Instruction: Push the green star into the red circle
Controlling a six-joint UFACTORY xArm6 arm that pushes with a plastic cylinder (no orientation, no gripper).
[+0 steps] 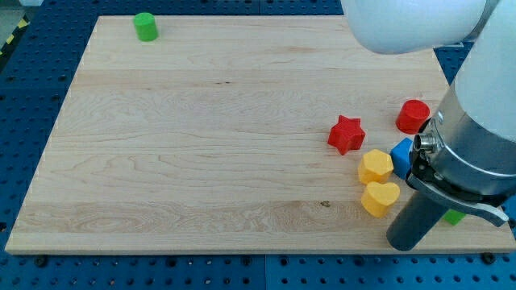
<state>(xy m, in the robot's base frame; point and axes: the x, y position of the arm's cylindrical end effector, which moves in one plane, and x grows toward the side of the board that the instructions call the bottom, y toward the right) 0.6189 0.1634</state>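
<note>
The red circle (413,115) sits near the board's right edge. A small green piece (454,216) shows at the lower right, mostly hidden behind my arm, so its shape cannot be made out. My dark rod slants down at the lower right, and my tip (401,244) rests near the board's bottom edge, just left of the green piece and below the yellow heart (380,198). The tip is well below the red circle.
A red star (347,134) lies left of the red circle. A yellow hexagon (376,166) and a partly hidden blue block (401,155) sit between the star and my arm. A green circle (146,26) stands at the top left. The wooden board (193,161) has a blue pegboard around it.
</note>
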